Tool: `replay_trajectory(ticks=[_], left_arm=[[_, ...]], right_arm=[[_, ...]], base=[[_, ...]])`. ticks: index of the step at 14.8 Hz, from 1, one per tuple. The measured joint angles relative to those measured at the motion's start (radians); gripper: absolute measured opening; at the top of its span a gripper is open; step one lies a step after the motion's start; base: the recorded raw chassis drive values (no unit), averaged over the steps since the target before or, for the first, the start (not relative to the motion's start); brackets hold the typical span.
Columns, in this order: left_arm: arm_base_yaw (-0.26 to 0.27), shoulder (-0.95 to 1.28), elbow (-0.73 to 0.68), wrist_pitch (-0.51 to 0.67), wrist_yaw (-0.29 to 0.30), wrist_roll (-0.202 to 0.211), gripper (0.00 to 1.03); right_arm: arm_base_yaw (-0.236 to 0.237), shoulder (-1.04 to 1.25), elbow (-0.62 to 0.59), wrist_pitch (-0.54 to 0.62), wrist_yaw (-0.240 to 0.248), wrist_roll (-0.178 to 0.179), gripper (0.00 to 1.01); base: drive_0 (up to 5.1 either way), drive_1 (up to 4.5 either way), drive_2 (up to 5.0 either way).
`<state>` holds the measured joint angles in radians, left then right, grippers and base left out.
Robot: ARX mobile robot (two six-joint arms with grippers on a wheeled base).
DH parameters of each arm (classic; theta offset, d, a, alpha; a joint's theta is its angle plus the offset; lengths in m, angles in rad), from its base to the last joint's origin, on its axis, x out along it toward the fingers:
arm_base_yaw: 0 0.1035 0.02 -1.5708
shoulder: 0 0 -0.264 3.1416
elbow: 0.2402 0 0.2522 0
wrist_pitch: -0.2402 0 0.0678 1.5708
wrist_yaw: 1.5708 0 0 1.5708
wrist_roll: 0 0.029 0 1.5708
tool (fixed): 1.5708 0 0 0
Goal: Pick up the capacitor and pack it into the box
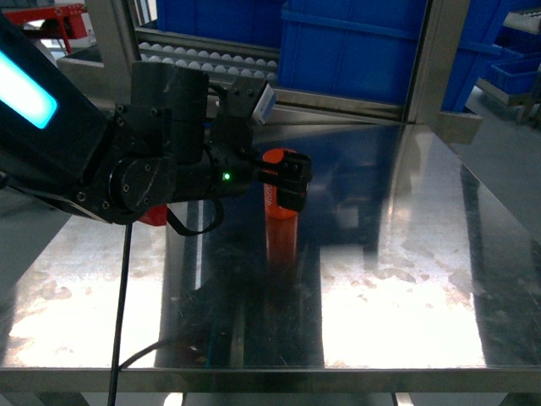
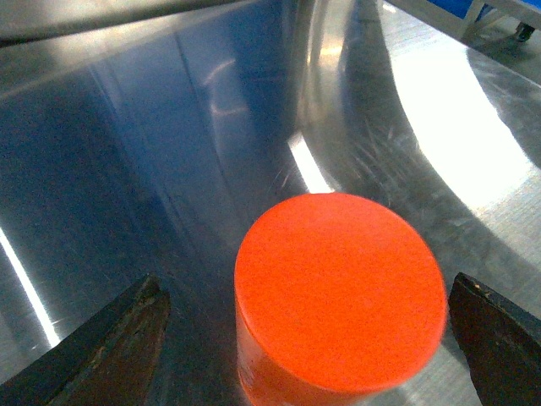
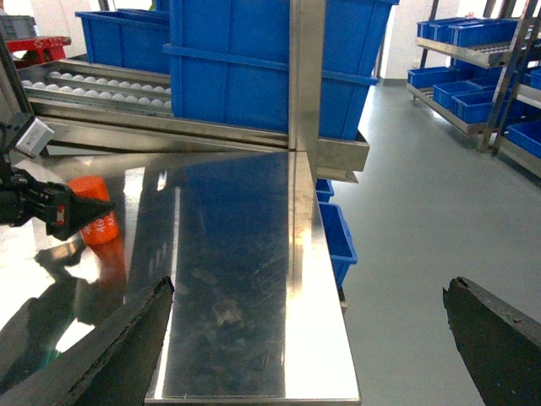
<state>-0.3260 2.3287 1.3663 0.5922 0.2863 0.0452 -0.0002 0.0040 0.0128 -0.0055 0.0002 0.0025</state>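
The capacitor (image 1: pixel 277 156) is an orange cylinder standing upright on the steel table (image 1: pixel 406 254). My left gripper (image 1: pixel 296 179) is open and straddles it, one dark finger on each side. From the left wrist, the capacitor's flat orange top (image 2: pixel 338 292) fills the space between the fingers (image 2: pixel 118 347), with a gap on both sides. The right wrist view shows the capacitor (image 3: pixel 103 227) at far left with the left gripper (image 3: pixel 84 207) at it. My right gripper (image 3: pixel 308 286) is open and holds nothing, above the table's right edge. The box is out of view.
Blue crates (image 1: pixel 355 42) and a roller conveyor (image 1: pixel 203 55) stand behind the table, with a steel post (image 1: pixel 431 59) at the back right. The table's right edge (image 3: pixel 338 338) drops to grey floor. Shelves of blue bins (image 3: pixel 482 51) stand further off.
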Motion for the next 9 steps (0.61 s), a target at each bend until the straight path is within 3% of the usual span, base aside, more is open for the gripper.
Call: replay_trajectory(ticks=[3,7,9], left_arm=[[-0.006,0.069,0.077,-0.016,-0.008,-0.015,0.98],[-0.011,0.099,0.111,-0.069,-0.014,-0.014,0.50],[-0.011,0.098,0.111,-0.064,-0.019,-0.017,0.45]], right_arm=[[0.000,0.000,0.000,0.000,0.000,0.000,0.98],[0.000,0.000,0.000,0.000,0.000,0.000,0.98],[0.000,0.000,0.000,0.000,0.000,0.000,0.98]], base=[[0.0,0.00,0.0],[0.0,0.00,0.0],[0.0,0.00,0.0]])
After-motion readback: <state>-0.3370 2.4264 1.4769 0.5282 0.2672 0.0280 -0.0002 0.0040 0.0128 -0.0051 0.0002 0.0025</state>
